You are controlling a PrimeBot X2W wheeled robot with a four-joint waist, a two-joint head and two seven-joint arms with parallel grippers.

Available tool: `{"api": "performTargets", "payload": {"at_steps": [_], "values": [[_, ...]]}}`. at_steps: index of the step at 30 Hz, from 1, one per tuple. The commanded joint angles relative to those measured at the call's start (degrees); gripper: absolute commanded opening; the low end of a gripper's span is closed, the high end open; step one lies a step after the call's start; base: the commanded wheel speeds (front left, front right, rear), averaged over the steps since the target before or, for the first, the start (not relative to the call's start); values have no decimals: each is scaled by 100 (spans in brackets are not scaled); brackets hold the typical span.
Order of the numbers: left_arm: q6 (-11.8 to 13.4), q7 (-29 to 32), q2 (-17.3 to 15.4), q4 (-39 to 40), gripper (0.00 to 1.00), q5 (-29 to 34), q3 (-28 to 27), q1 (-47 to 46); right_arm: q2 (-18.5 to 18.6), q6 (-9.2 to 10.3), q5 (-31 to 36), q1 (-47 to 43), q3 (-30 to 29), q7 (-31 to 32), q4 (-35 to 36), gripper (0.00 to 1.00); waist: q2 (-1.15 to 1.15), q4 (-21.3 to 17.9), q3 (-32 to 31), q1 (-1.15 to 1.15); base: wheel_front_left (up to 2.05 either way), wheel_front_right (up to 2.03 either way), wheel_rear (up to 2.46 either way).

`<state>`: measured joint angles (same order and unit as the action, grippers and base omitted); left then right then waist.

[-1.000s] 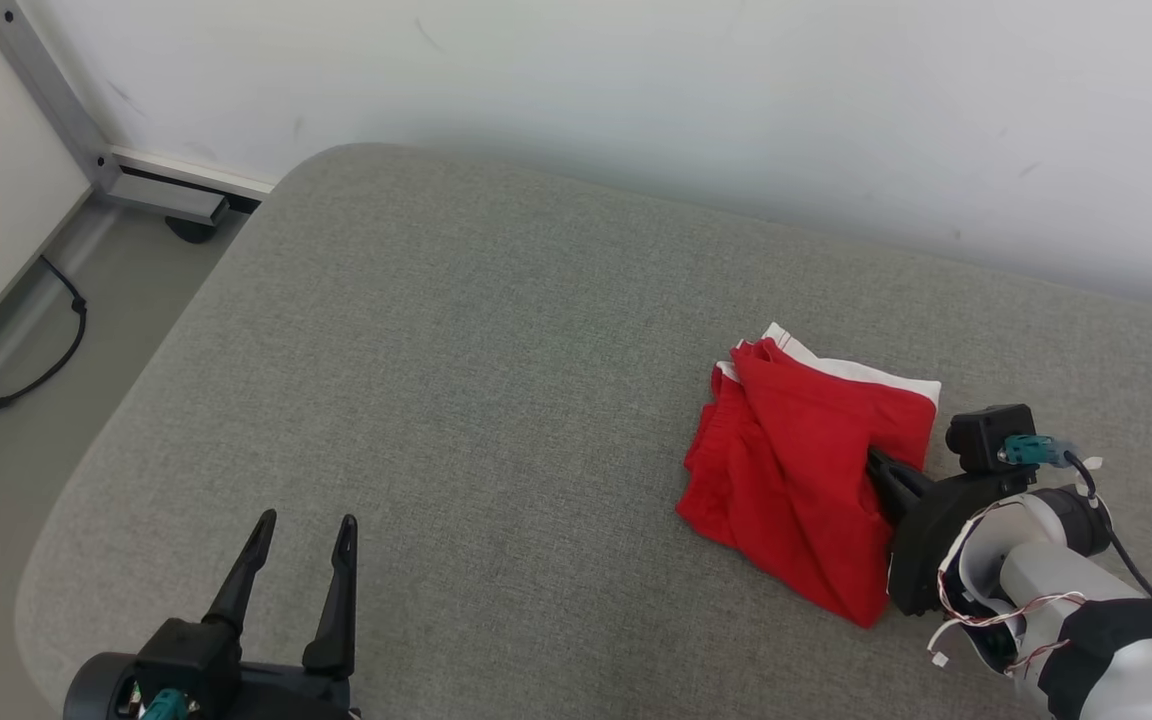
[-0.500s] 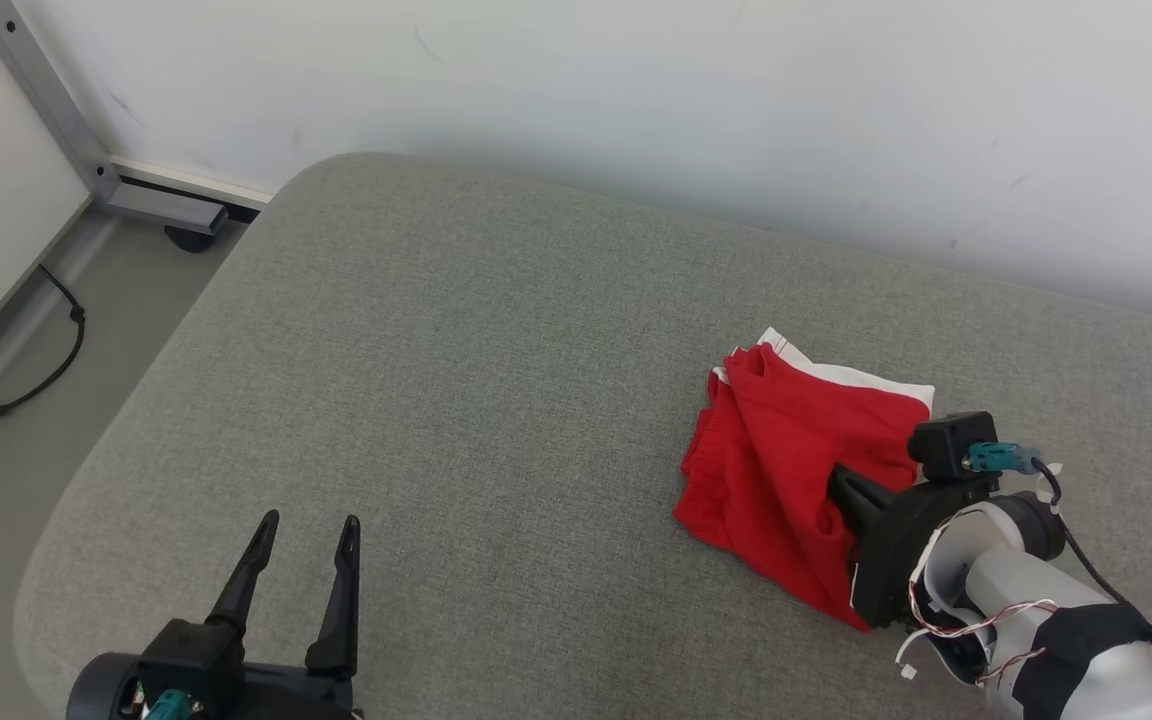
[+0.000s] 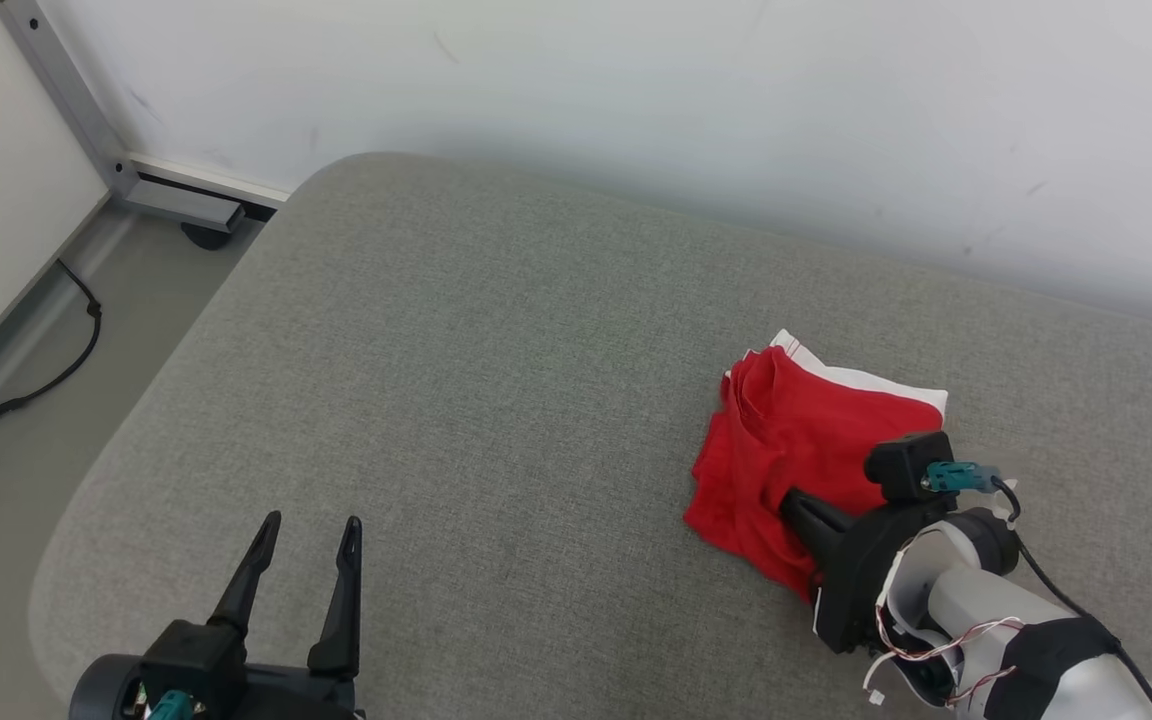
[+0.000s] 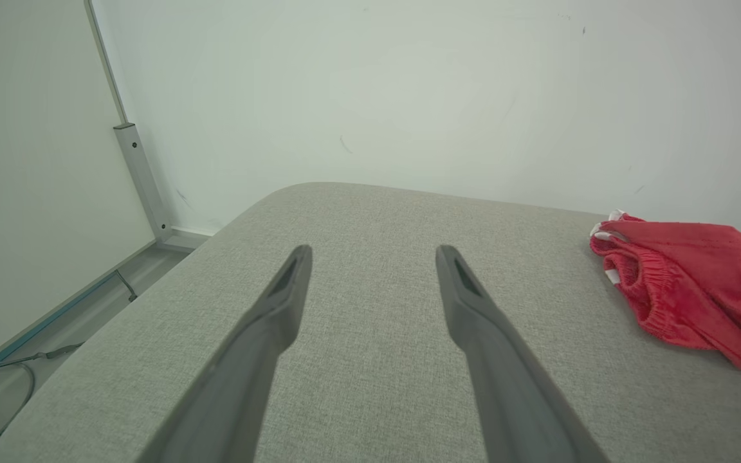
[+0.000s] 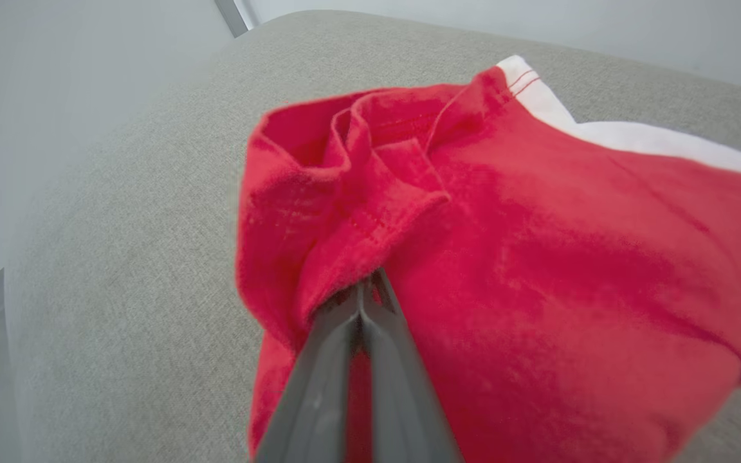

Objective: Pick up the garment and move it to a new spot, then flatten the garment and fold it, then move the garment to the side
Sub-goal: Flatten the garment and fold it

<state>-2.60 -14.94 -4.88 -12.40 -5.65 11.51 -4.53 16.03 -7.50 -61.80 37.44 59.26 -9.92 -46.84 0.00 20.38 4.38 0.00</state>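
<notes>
- The red fabric garment with a white band (image 3: 806, 450) lies bunched on the right part of the grey upholstered pad (image 3: 496, 400), nearer its far edge than its near one.
- The right gripper (image 3: 794, 500) is pinched fully closed on a raised fold of red cloth at the garment's near side (a thin bite, judging by the right wrist view).
- The left gripper (image 3: 311, 520) hangs over the pad's near left corner, fingers spread wide and holding nothing, well apart from the garment.
- The step looks like folding the garment where it lies, drawing the cloth across it to the left.
- Keep low, lay the fold down over the garment and release it, since dragging on would probably roll the layers tighter.
- Travel slowly, as so small a pinch may slip.
- Aim for the garment's own left part, to lay the fold there.
</notes>
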Motion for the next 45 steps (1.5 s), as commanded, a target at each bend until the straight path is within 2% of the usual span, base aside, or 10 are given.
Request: {"api": "performTargets", "payload": {"at_steps": [1, 14, 20, 25, 32, 35, 45], "values": [[-16, -33, -6, 6, 100, 3, -7, -8, -42, 5, -75, 7, 71, -27, 5, 0, 0, 31, -6, 0, 0, 0, 0], [-9, -33, 11, -20, 100, 18, 6, 26, -211, 5, -397, 37, 495, -135, -22, 0, 0, 201, -79, 0, 0, 0, 0], [-1, -33, 21, -7, 100, -9, -29, 34, -136, 5, -594, 126, 700, -226, 17, 0, 0, 191, -87, 0, 0, 0, 0], [-1, -33, 12, 17, 100, 5, -49, 80, 14, 5, -741, 153, 635, -372, 123, 0, 0, 114, -108, 0, 0, 0, 0], [16, -33, -24, 77, 100, 54, -57, 131, 390, 5, -719, -13, 192, -527, 299, 0, 0, -87, -126, 0, 0, 0, 0], [10, -33, -58, 97, 100, 63, -70, 143, 518, 5, -616, -108, -178, -528, 399, 0, 0, -213, -139, 0, 0, 0, 0], [13, -33, -119, 173, 100, 104, -63, 177, 574, 5, 50, -775, -1509, -529, 660, 0, 0, -650, -198, 0, 0, 0, 0]]}}
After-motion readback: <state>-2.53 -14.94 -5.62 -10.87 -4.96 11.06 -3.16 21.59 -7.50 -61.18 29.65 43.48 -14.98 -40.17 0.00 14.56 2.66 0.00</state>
